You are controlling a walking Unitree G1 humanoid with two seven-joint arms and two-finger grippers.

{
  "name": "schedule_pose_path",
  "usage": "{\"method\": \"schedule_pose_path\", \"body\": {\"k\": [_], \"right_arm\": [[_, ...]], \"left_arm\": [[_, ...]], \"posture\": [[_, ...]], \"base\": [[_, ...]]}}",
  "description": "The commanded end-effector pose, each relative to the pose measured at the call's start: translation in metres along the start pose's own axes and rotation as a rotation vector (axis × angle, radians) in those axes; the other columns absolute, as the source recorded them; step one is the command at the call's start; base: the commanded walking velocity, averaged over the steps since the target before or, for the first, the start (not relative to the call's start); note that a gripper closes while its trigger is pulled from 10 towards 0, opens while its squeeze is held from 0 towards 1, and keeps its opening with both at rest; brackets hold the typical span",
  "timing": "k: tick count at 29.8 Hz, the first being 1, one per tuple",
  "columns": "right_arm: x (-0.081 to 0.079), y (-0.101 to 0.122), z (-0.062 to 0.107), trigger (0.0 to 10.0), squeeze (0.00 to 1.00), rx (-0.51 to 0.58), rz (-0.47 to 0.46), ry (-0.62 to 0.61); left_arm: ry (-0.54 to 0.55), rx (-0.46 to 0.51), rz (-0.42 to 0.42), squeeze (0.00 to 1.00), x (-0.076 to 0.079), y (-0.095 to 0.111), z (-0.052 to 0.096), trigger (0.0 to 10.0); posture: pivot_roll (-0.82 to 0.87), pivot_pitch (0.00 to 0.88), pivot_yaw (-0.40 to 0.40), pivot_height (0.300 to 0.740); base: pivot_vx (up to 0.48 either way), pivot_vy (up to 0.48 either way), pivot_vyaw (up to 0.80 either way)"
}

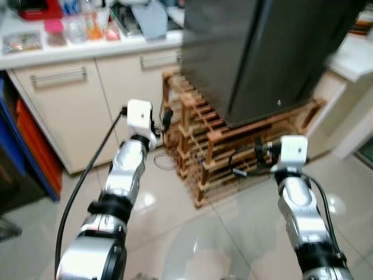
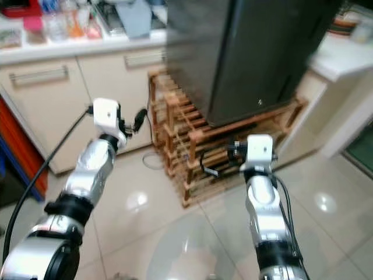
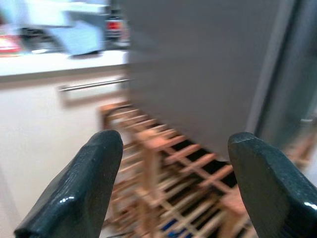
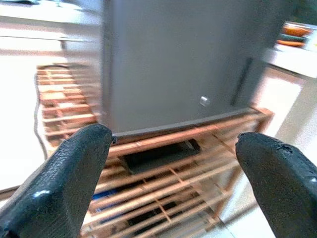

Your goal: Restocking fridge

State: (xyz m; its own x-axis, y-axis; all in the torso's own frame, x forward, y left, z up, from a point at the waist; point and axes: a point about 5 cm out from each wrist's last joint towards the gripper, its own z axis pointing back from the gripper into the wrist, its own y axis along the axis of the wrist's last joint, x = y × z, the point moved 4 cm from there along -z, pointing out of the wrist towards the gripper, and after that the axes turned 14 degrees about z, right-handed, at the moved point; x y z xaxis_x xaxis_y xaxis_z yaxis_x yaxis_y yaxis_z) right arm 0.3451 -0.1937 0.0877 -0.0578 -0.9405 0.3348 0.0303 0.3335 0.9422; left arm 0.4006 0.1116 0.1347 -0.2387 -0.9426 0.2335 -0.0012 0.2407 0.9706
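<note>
The head cameras look forward and down at the dark fridge [image 1: 262,52] on its wooden rack [image 1: 221,151]. Both wrist cameras look along open jaws, nearer to that same fridge and rack.

Ahead of you, the fridge [image 1: 262,52] stands on a wooden rack [image 1: 215,151] on the floor [image 1: 175,233]. To its left, the counter [image 1: 87,49] carries containers [image 1: 76,26] above cabinet drawers [image 1: 64,105]. Another counter [image 1: 355,58] lies to the right.
</note>
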Motion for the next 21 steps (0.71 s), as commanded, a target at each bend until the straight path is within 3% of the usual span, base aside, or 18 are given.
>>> {"method": "schedule_pose_path", "body": {"k": [1,12,18,21], "right_arm": [[-0.005,-0.002,0.000,10.0,0.00,-0.012,-0.005,0.014],[-0.007,-0.002,-0.001,10.0,0.00,-0.013,-0.008,0.017],[-0.008,-0.001,0.001,10.0,0.00,-0.006,-0.014,0.007],[-0.010,-0.001,0.002,10.0,0.00,-0.006,-0.017,0.007]], "left_arm": [[-0.017,0.014,-0.011,0.00,0.002,0.008,-0.003,10.0],[-0.056,0.004,-0.068,0.00,0.013,0.005,-0.003,10.0],[-0.048,0.016,-0.082,0.00,0.013,0.007,-0.004,10.0],[-0.078,0.031,-0.045,0.00,0.018,0.010,-0.003,10.0]], "posture": [[-0.10,0.000,-0.010,0.740],[-0.11,0.000,-0.007,0.740],[-0.11,0.000,0.001,0.740],[-0.11,0.000,0.004,0.740]], "base": [[0.000,0.480,-0.75],[0.000,0.480,-0.75],[0.000,0.000,-0.25],[0.000,0.000,0.00]]}}
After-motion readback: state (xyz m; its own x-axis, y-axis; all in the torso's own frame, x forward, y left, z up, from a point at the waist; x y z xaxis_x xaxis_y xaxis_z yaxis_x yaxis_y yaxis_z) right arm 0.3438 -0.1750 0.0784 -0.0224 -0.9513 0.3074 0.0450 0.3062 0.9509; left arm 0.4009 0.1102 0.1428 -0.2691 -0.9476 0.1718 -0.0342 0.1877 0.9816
